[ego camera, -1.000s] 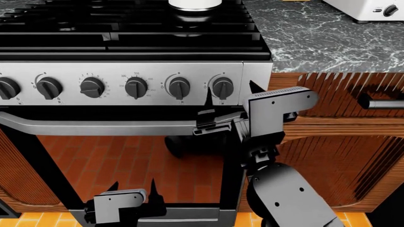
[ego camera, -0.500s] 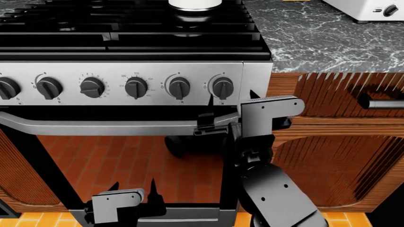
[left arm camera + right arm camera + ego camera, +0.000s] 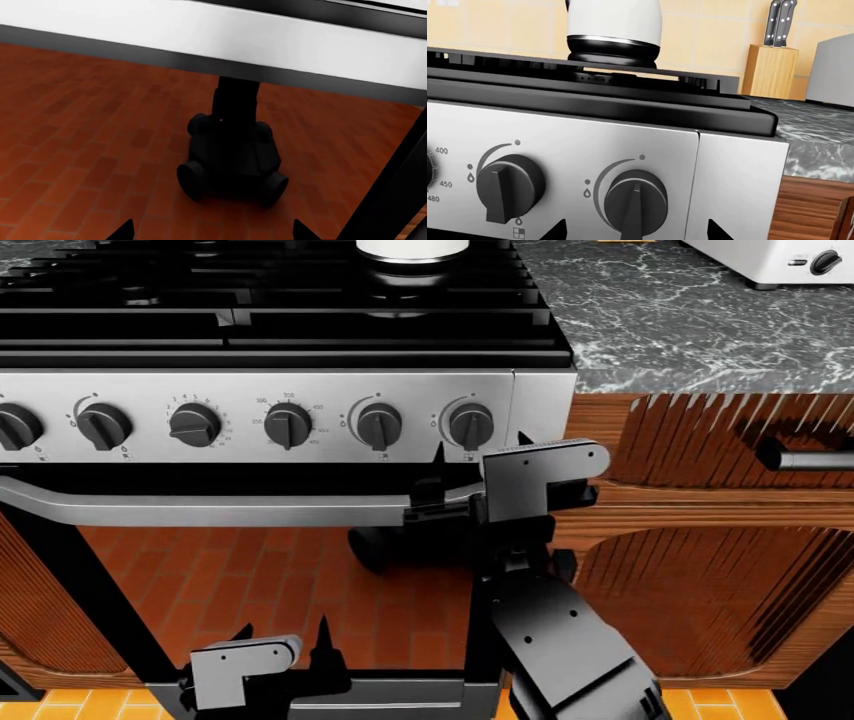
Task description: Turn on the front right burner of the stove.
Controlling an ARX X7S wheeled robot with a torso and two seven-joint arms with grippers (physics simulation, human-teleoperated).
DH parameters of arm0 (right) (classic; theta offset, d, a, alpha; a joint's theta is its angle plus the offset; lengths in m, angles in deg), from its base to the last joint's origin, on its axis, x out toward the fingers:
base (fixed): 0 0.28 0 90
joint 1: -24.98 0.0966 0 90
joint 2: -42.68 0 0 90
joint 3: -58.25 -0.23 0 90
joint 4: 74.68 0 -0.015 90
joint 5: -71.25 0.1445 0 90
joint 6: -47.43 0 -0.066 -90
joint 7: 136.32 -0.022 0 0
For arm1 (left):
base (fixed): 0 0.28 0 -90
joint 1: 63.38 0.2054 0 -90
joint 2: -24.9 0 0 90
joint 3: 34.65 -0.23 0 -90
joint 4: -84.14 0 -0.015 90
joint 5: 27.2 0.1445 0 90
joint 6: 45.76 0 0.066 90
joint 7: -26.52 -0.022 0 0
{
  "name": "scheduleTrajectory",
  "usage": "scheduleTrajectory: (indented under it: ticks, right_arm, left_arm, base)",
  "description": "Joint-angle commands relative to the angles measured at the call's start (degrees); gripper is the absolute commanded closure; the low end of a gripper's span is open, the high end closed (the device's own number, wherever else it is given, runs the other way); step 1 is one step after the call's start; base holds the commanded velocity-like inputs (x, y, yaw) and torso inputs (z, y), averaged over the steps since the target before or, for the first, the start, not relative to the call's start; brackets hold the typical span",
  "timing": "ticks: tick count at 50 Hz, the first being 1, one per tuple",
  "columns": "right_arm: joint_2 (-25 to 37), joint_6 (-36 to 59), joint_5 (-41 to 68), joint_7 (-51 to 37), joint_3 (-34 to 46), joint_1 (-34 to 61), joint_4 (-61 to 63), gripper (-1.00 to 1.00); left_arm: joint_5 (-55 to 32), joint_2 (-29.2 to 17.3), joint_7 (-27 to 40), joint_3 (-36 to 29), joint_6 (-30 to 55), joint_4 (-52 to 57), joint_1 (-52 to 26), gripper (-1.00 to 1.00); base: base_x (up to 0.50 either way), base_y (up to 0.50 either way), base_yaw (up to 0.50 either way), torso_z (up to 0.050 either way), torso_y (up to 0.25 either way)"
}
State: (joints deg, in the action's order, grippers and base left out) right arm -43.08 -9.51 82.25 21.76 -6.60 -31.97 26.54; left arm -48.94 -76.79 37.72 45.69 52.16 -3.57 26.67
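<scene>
The stove [image 3: 267, 340] has a black grated top and a steel panel of six black knobs. A white kettle [image 3: 411, 248] stands on its right-hand grate; the front right burner is hidden under the bars and the kettle. My right gripper [image 3: 483, 448] is open just in front of and below the rightmost knob [image 3: 470, 425]. In the right wrist view that knob [image 3: 635, 202] sits between my spread fingertips [image 3: 557, 231], its pointer upright, untouched. My left gripper [image 3: 283, 632] is open and empty, low before the oven door [image 3: 100, 165].
The curved silver oven handle [image 3: 200, 508] runs under the knobs. A marble counter [image 3: 667, 320] with a white toaster [image 3: 774, 260] lies to the right, above wooden cabinet doors [image 3: 694, 570] and a bar handle [image 3: 807, 455]. A knife block [image 3: 769, 70] stands behind.
My right gripper has moved left and slightly down, closing on the rightmost knob. The left gripper has stayed in place.
</scene>
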Motion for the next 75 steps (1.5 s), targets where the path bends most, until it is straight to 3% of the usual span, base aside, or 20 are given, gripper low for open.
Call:
scheduleTrajectory:
  ticks: [1, 61, 62, 75]
  right_arm:
    - [-0.3, -1.9, 0.2, -0.6, 1.0, 1.6, -3.9, -1.0]
    - [-1.4, -11.3, 6.5, -2.7, 3.7, 6.7, -20.0, -1.0]
    - [-1.4, -11.4, 6.7, -2.8, 3.7, 6.7, -20.0, 1.0]
    - [-0.9, -12.1, 8.0, -3.7, 4.3, 6.6, -20.3, 1.0]
  left_arm:
    - [-1.3, -0.2, -0.3, 0.0, 0.3, -0.6, -0.5, -1.0]
    - [-4.9, -1.4, 0.2, -0.3, 1.5, -1.0, -1.2, -1.0]
    - [-5.0, -1.4, 0.2, -0.3, 1.5, -0.9, -1.2, -1.0]
    - [-5.5, -1.5, 0.4, -0.4, 1.4, -1.0, -1.2, -1.0]
  base:
    - [0.0, 0.0, 0.0, 0.0, 0.0]
    - [0.0, 0.0, 0.0, 0.0, 0.0]
    - [0.0, 0.0, 0.0, 0.0, 0.0]
    - [0.0, 0.0, 0.0, 0.0, 0.0]
